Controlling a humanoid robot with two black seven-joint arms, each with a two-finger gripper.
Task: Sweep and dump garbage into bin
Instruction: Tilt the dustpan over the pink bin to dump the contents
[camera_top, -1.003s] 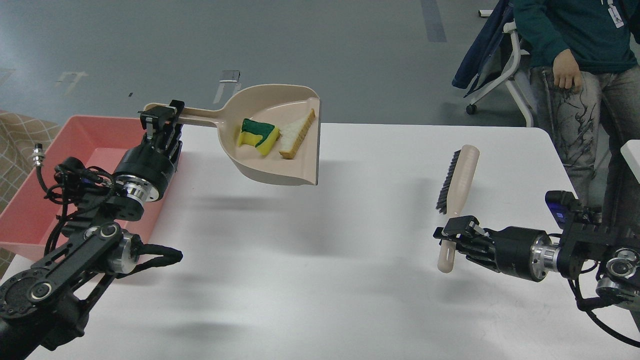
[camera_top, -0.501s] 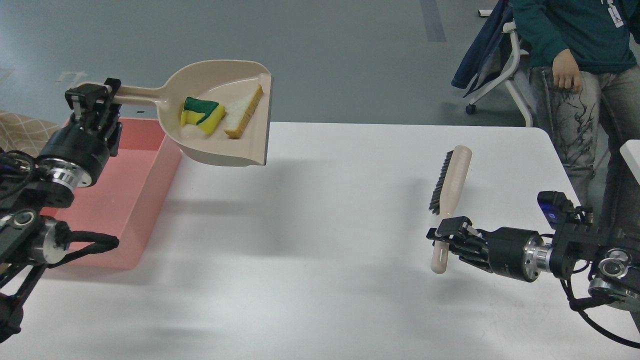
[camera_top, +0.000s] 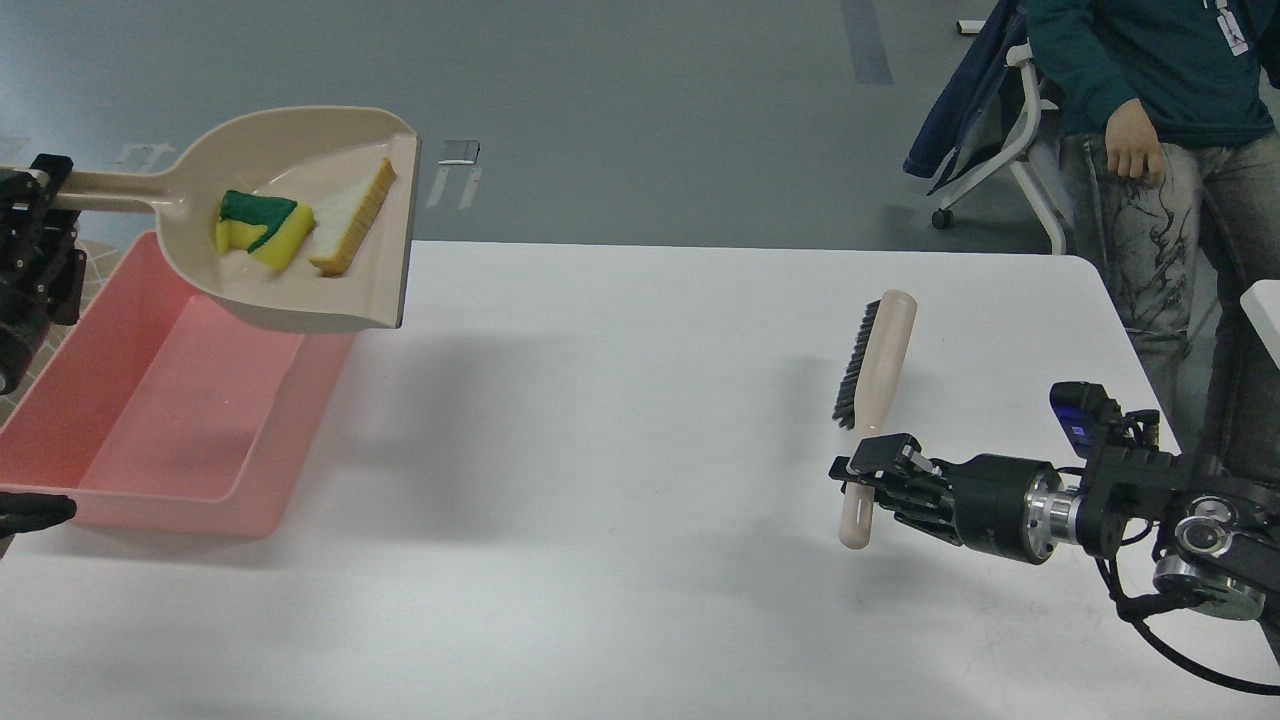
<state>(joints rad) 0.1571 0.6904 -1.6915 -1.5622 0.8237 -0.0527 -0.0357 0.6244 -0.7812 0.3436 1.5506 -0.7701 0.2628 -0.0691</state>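
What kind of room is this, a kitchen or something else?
Probably a lab or test room, not a kitchen. A plain white table stands on a wide bare grey floor, a rolling office chair sits beside it, and a person stands watching near the table's corner.

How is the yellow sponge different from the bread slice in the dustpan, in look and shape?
The sponge is yellow with a dark green top; the bread slice is white with a brown crust. The sponge looks blocky, the bread slice triangular and flatter. The sponge lies nearer the handle of the dustpan, the bread slice nearer its open edge. Both rest side by side in the dustpan, which the left gripper holds above the pink bin.
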